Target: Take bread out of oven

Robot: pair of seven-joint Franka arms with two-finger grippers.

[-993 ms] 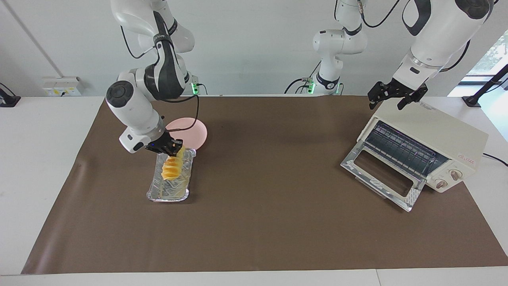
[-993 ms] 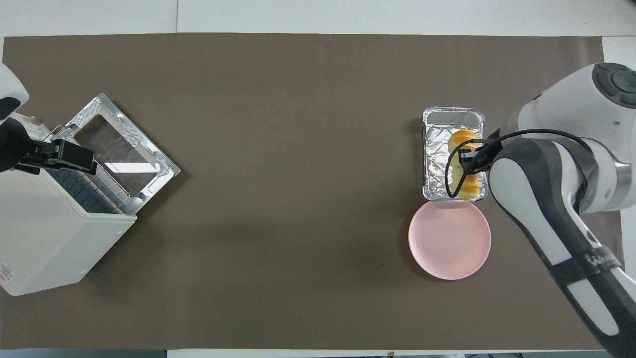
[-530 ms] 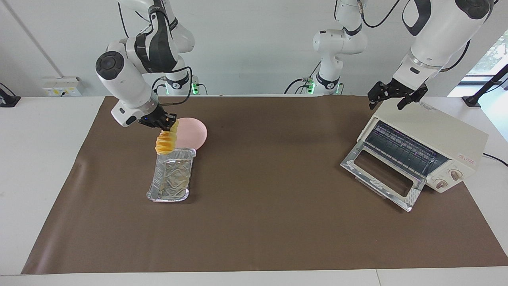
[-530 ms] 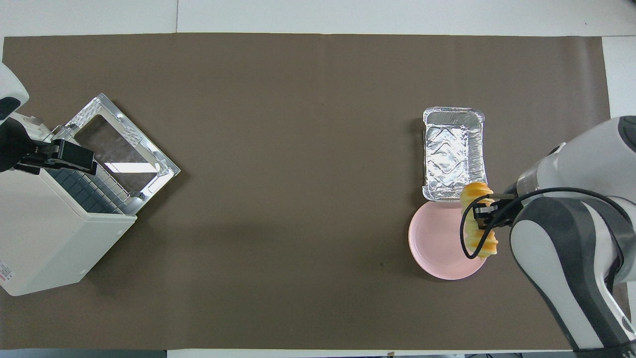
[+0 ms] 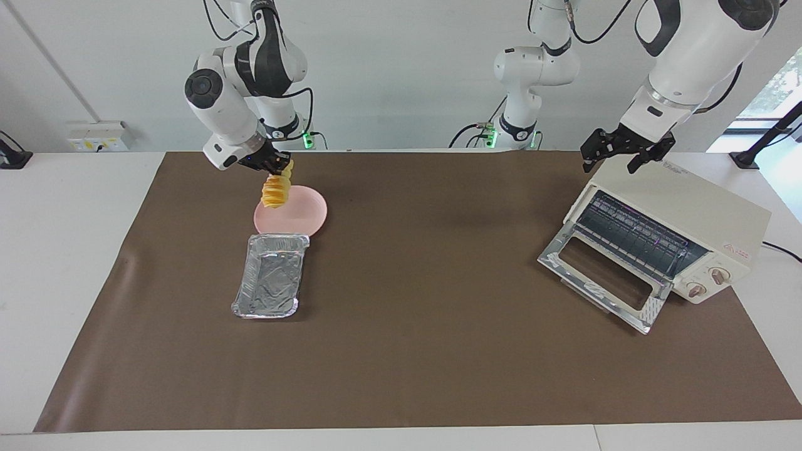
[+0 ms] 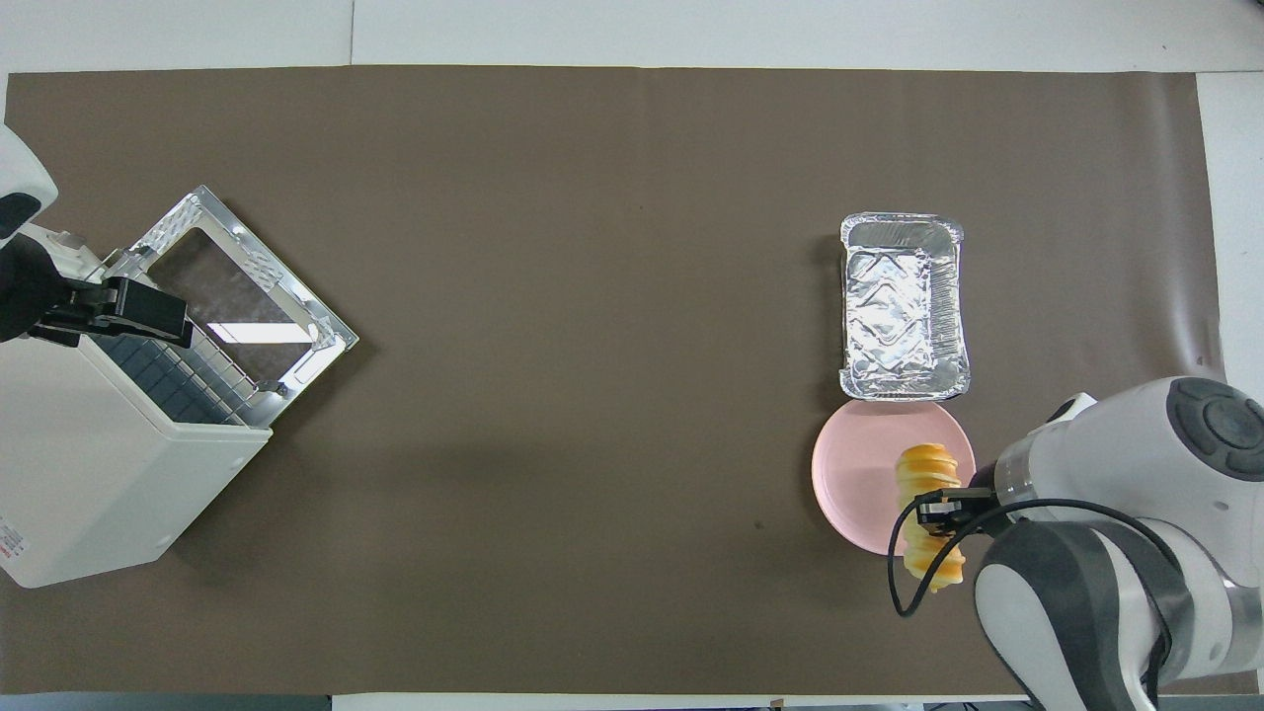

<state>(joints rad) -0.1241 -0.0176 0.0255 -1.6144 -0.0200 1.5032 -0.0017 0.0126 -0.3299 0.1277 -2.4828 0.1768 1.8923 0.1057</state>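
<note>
My right gripper (image 5: 279,168) is clamped on the bread (image 5: 276,191), which hangs from it in the air over the pink plate (image 5: 307,216) at the upper left of the facing view, with the empty foil tray (image 5: 269,283) just beside the plate, farther from me. My left gripper (image 5: 626,152) waits with its fingers spread over the top of the oven (image 5: 695,207) at the right of that frame. The oven's door (image 5: 604,275) lies folded down on the brown mat (image 5: 426,326), wire rack bare.
</note>
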